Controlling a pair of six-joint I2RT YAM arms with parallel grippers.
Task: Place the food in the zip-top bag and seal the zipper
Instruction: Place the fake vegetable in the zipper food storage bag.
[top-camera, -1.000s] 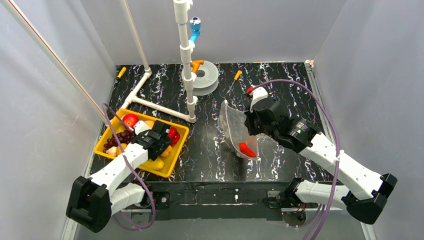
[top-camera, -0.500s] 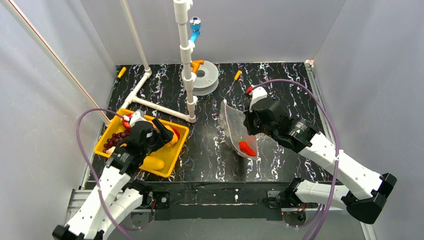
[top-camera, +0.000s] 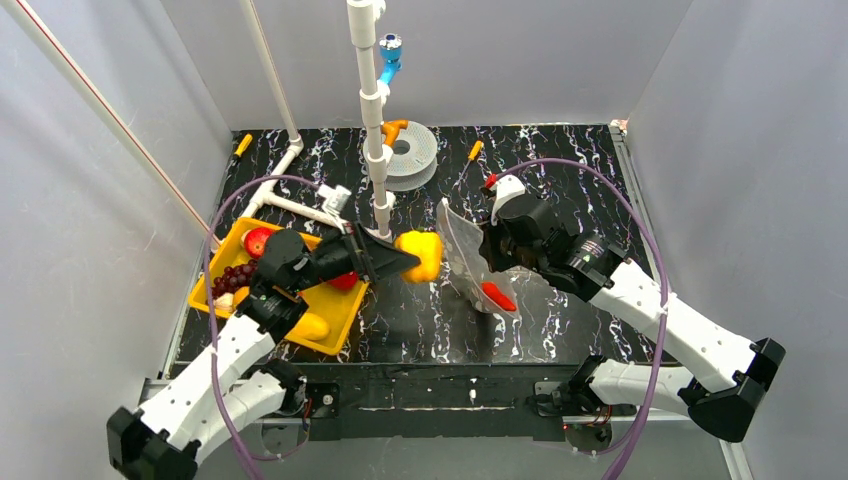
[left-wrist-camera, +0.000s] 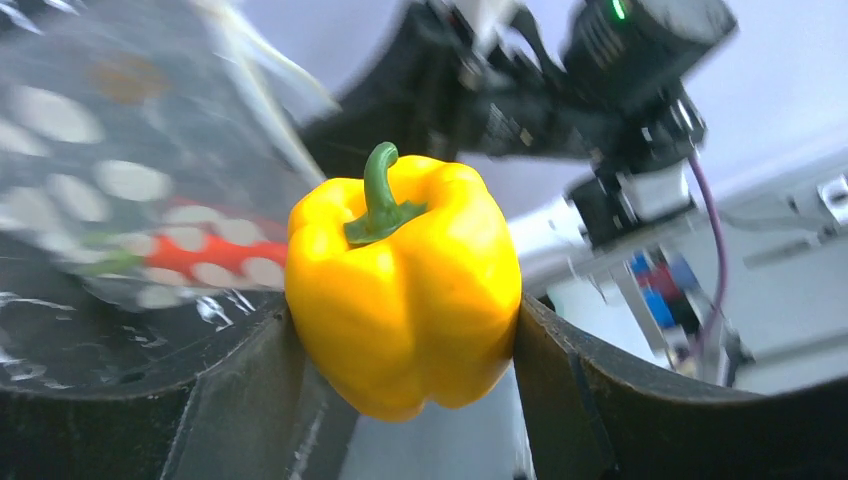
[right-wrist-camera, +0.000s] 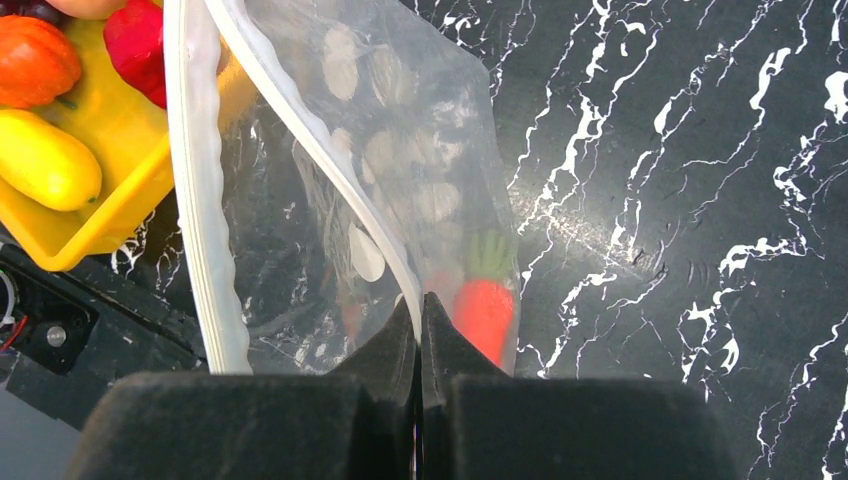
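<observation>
The left pincer (left-wrist-camera: 405, 352) clasps a yellow bell pepper (left-wrist-camera: 405, 290) by its flanks, jaws set fairly wide to span it and stem pointing away, so that we see the fruit carried clear of the table (top-camera: 430, 310), between the yellow tray (top-camera: 335, 335) and the zip-top bag (top-camera: 465, 255), just beside the bag's mouth. The right pincer (right-wrist-camera: 420, 310) is pinched fully closed on one lip of the bag and lifts it, so the mouth gapes toward the table's left edge; we judge that this hold presents an opening to the approaching pepper. The zipper (right-wrist-camera: 195, 180) is unsealed, its two strips well apart. A red piece (right-wrist-camera: 485, 315) with a green top lies at the bag's low end. An apple (top-camera: 258, 240) and grapes (top-camera: 232, 278) rest in the tray near the table's left edge. We judge loading to be under way and sealing not yet begun.
</observation>
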